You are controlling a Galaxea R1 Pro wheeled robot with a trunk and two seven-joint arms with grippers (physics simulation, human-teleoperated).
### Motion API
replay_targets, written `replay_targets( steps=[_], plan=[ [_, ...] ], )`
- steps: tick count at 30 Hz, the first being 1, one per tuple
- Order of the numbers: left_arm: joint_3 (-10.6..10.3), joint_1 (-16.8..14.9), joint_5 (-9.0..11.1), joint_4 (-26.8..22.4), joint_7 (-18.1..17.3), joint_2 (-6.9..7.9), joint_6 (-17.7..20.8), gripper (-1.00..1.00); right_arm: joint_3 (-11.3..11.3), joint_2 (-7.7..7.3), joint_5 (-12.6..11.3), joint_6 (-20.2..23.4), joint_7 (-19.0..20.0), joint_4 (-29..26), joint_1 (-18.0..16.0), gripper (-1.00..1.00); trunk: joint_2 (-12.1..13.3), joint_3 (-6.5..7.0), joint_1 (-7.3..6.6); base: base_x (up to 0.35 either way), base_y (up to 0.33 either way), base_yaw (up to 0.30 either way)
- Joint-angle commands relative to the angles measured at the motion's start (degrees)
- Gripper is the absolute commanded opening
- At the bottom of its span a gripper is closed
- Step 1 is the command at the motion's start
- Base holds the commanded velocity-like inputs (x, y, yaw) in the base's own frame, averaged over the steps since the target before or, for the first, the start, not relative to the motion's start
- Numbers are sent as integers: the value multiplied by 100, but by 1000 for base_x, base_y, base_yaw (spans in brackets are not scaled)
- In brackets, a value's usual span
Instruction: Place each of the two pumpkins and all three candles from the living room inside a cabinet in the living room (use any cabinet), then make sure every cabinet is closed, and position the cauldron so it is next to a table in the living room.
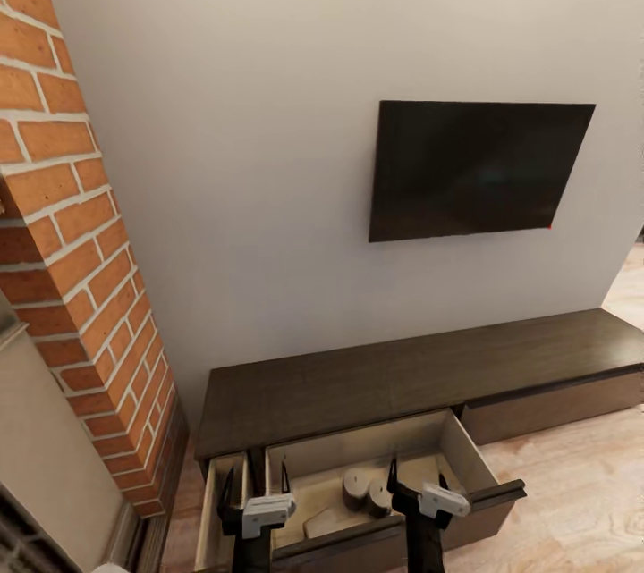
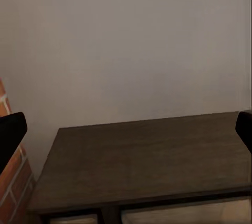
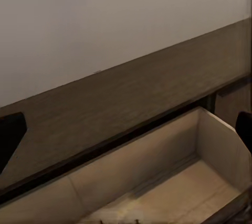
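The long dark-brown cabinet (image 1: 402, 376) stands against the wall, and its top also shows in the left wrist view (image 2: 142, 156) and right wrist view (image 3: 121, 103). Its wide middle drawer (image 1: 468, 457) is pulled out, tan inside (image 3: 220, 145). A narrow drawer (image 1: 210, 510) to its left is out too. Two stout grey-brown candles (image 1: 356, 488) (image 1: 381, 499) stand side by side in the wide drawer. My left gripper (image 1: 255, 484) (image 2: 126, 135) hovers open over the divide between the drawers. My right gripper (image 1: 417, 475) (image 3: 126, 132) is open above the wide drawer, just right of the candles. Neither holds anything.
A brick fireplace (image 1: 80, 242) rises at the left, close to the cabinet's end. A black TV (image 1: 474, 166) hangs on the white wall above. The cabinet's right drawer (image 1: 555, 408) is shut. Light wood floor (image 1: 581, 501) lies in front at the right.
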Motion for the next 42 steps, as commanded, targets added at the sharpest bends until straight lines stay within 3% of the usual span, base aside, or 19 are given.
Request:
replay_targets(
  steps=[1, 18, 28, 42],
  plan=[
    [-48, -7, 23, -6, 32, -6, -20, 100, 30, 2, -53, -31, 16, 20, -2, 100, -6, -7, -3, -316, 0, 0],
    [-48, 2, 38, 48, 18, 20, -29, 100, 30, 3, -51, 2, 25, 20, 14, 100, -6, -7, -3, -330, 0, 0],
    [-48, 24, 87, 43, -2, 76, -37, 100, 30, -2, -56, 431, 6, 20, 19, 100, -6, -7, -3, -333, 0, 0],
    [-48, 328, 104, 48, -26, 203, -71, 100, 30, -3, -58, 1022, -1, 20, 147, 100, -6, -7, -3, -332, 0, 0]
  ],
)
